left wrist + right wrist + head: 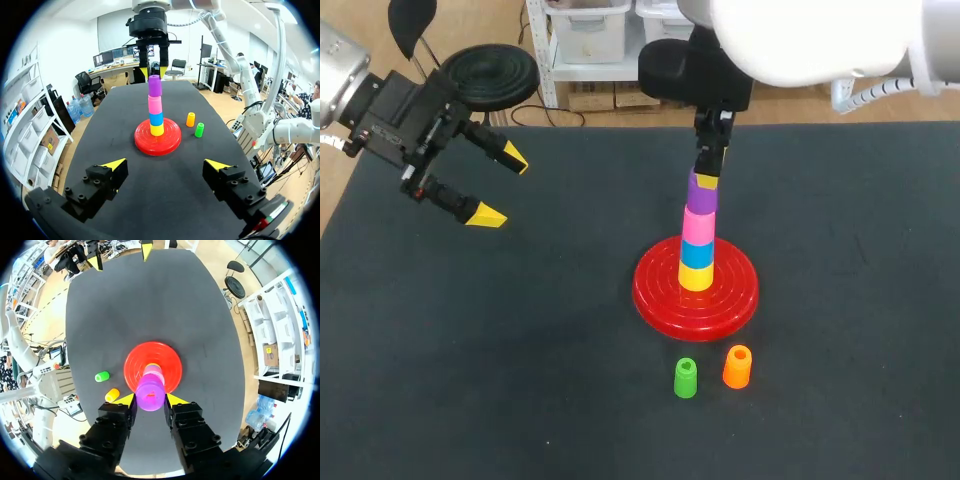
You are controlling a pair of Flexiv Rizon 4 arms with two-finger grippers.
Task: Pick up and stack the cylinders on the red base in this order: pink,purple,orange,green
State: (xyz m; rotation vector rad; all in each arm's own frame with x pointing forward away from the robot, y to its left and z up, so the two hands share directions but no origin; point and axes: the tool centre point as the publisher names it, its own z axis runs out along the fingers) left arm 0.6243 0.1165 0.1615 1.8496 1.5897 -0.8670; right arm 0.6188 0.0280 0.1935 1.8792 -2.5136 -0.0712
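Observation:
The red base (655,300) carries a stack: yellow (696,277), blue (697,254), pink cylinder (699,228), and the purple cylinder (701,195) on top. My right gripper (708,176) comes straight down over the stack, shut on the purple cylinder (150,392) near its top; its yellow tips touch both sides. The orange cylinder (737,366) and green cylinder (686,377) stand side by side on the mat in front of the base. My left gripper (502,188) hangs open and empty at the far left, well away from the stack (155,104).
The dark mat (520,350) covers the whole table. In the left wrist view, the orange cylinder (190,119) and green cylinder (199,130) stand close beside the base (172,144). Nothing else lies on the mat.

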